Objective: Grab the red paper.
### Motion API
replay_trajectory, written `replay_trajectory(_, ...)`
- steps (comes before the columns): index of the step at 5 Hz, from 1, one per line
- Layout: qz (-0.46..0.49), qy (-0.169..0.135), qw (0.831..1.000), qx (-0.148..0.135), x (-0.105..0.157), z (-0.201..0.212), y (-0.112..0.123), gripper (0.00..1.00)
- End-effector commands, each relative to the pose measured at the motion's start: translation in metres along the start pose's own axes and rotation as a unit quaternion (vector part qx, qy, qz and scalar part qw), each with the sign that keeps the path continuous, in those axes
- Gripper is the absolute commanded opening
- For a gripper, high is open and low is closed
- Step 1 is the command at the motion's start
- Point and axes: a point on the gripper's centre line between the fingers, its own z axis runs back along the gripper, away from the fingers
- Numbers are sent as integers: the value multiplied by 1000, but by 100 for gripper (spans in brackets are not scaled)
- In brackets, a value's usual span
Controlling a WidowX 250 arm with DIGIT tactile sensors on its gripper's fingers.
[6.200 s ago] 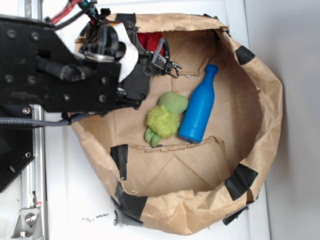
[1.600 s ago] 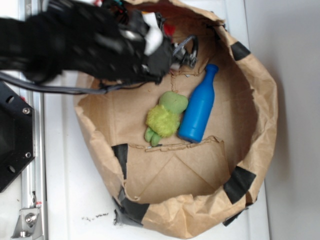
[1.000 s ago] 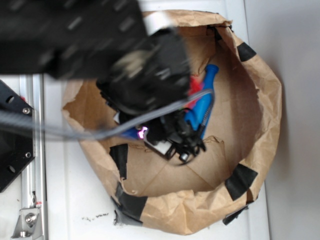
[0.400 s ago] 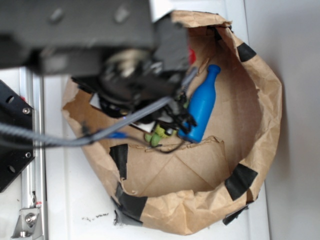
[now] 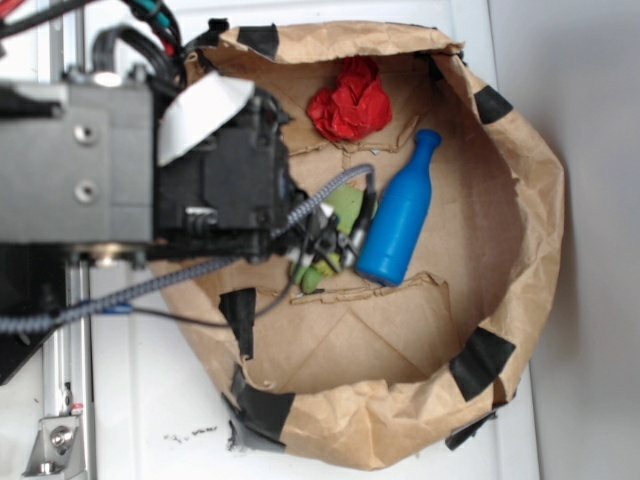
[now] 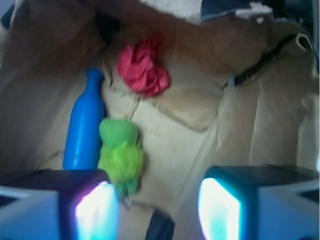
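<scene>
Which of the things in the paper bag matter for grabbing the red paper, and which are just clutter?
Part of the job:
- red paper, lying free near the bag's far wall
- gripper, open and empty, set over the green toy rather than the paper

Just lying about:
- blue bottle
- green plush toy, beside the bottle
- brown paper bag holding all three

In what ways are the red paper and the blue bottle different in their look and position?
The red paper is a crumpled, irregular wad; the blue bottle is smooth with a narrow neck. The paper sits alone near the bag's wall; the bottle lies on its side beside the green plush toy. Both rest inside the brown paper bag, neither held.
</scene>
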Motion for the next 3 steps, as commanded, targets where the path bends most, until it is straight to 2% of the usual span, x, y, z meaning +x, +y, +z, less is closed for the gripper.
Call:
replay_trajectory(1, 39, -80, 996, -18, 31, -1, -4, 100)
replay_trajectory(3, 61, -89, 994, 7, 37, -15, -15, 100)
